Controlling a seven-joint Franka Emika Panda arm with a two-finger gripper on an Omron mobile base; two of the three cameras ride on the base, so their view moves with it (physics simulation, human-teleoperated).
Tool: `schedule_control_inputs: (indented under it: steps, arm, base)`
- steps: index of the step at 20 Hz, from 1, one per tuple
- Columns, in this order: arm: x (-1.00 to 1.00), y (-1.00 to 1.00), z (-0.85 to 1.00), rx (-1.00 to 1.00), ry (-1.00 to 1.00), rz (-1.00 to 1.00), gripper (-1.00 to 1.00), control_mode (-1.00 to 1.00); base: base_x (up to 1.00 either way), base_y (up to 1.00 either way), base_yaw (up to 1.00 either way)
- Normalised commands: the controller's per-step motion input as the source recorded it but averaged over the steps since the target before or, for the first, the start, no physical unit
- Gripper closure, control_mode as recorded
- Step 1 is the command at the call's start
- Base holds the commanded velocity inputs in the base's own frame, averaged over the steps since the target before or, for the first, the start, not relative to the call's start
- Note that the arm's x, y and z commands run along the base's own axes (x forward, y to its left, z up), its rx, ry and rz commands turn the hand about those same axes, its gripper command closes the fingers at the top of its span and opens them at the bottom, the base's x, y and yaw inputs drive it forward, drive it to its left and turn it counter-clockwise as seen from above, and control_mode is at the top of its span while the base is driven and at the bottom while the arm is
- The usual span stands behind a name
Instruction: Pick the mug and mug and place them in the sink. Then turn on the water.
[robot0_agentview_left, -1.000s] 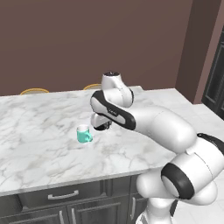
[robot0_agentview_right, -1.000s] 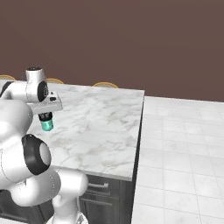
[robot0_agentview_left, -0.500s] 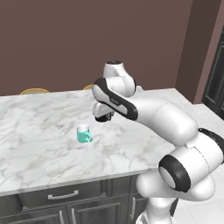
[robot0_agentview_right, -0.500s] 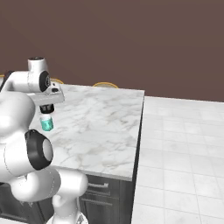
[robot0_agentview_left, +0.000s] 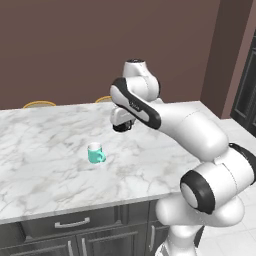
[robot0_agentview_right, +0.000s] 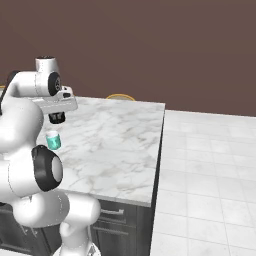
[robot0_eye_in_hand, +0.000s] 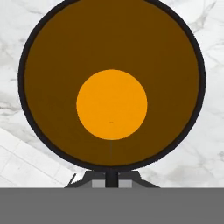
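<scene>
Hand view: fingers (robot0_eye_in_hand: 111, 177) clamped on black mug (robot0_eye_in_hand: 111, 83) rim | mug lifted higher above counter (robot0_agentview_left: 45, 150) | teal mug (robot0_agentview_left: 95, 153) unmoved

You looked straight down into the black mug (robot0_eye_in_hand: 111, 83), its round mouth taking up most of the frame, orange floor bright at the middle. White-grey marble counter (robot0_eye_in_hand: 205, 144) showed around its rim, and pale floor tiles (robot0_eye_in_hand: 17, 168) showed at lower left.
</scene>
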Motion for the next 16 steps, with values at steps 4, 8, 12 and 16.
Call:
schedule_control_inputs:
  steps: [4, 8, 12, 16]
  arm:
    - [0.0, -0.12, 0.14, 0.0, 0.0, 0.0, 1.0, -1.0]
    - [0.0, -0.09, 0.08, 0.0, 0.0, 0.0, 1.0, -1.0]
    - [0.0, -0.19, 0.07, 0.0, 0.0, 0.0, 1.0, -1.0]
    - [-0.01, -0.42, 0.07, 0.0, 0.0, 0.0, 1.0, -1.0]
  base:
    - [0.0, 0.0, 0.0]
    - [0.0, 0.0, 0.0]
    - [0.0, 0.0, 0.0]
    - [0.0, 0.0, 0.0]
